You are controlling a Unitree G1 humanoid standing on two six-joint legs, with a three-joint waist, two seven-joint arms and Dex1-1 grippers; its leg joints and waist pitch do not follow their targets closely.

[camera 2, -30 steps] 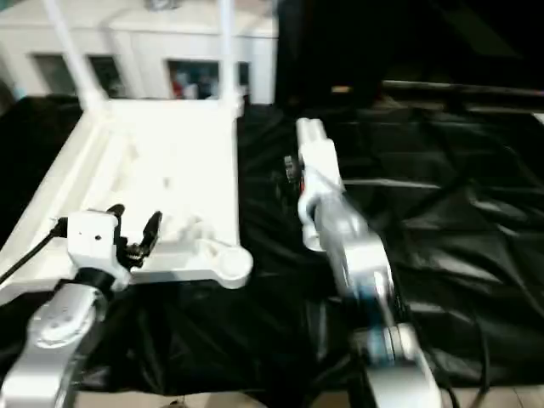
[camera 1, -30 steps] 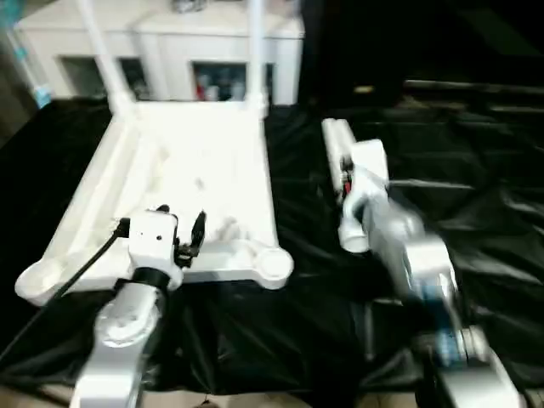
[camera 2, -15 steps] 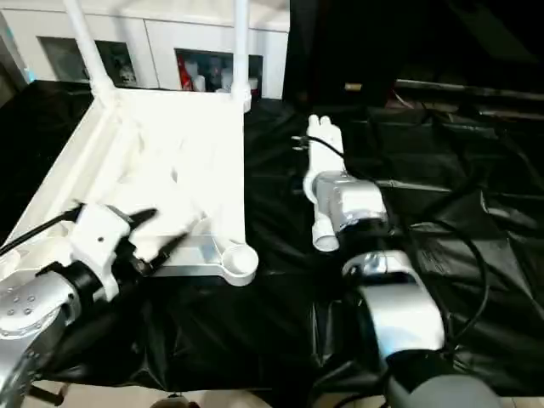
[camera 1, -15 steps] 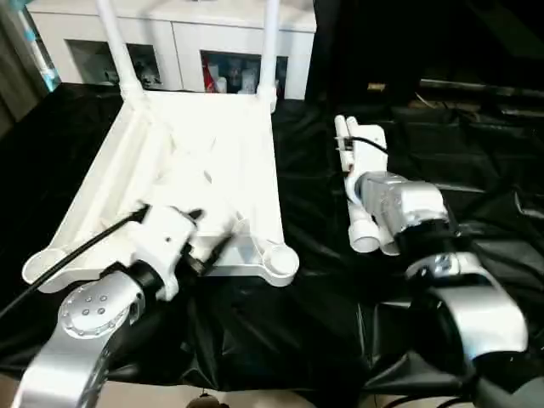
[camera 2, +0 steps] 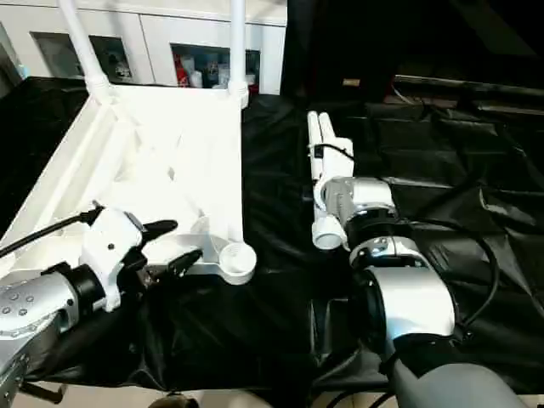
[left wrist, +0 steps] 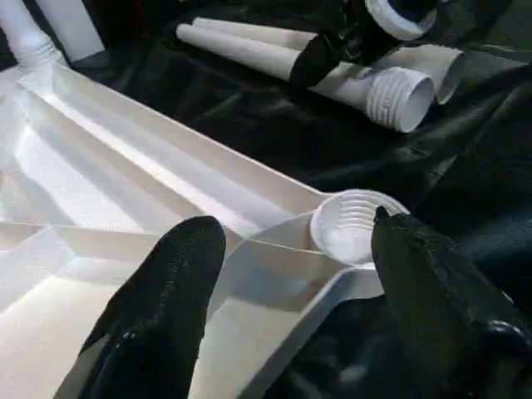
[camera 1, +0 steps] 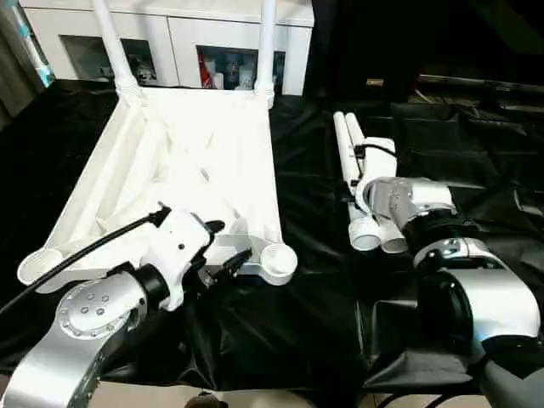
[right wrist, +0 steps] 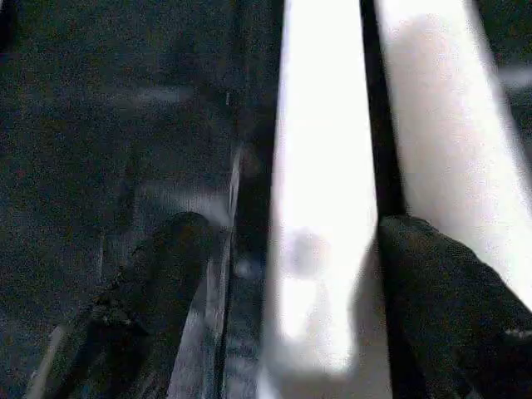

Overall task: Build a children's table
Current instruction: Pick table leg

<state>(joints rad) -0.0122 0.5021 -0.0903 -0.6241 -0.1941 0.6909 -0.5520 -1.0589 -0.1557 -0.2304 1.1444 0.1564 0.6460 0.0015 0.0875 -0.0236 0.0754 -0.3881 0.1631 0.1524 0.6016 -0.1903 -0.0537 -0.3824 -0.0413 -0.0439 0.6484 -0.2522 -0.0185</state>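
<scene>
On the left, the white table top (camera 1: 195, 161) is seen lying upside down on the black cloth (camera 1: 280, 331), its ribbed underside facing up. Two legs are already fitted at the far corners: the far-left leg (camera 1: 109, 42) and the far-right leg (camera 1: 266, 42) are standing upright. Behind them a white cabinet (camera 1: 212, 51) with glass doors is seen.

At the near edge of the top, the left gripper (camera 1: 223, 245) is held just over the rim, fingers spread wide with nothing between them. From the left wrist, the near-right corner socket (left wrist: 353, 224) is seen between the two black fingertips (left wrist: 179, 274), empty and threaded inside.

Further right, two loose legs (camera 1: 357, 170) are lying side by side on the cloth, threaded ends toward the robot, well apart from the top. The right gripper (right wrist: 287, 274) is positioned over them, fingers wide apart; from the right wrist, one leg is straddled by the two black fingers (right wrist: 432, 283), but whether it is touched cannot be told.
</scene>
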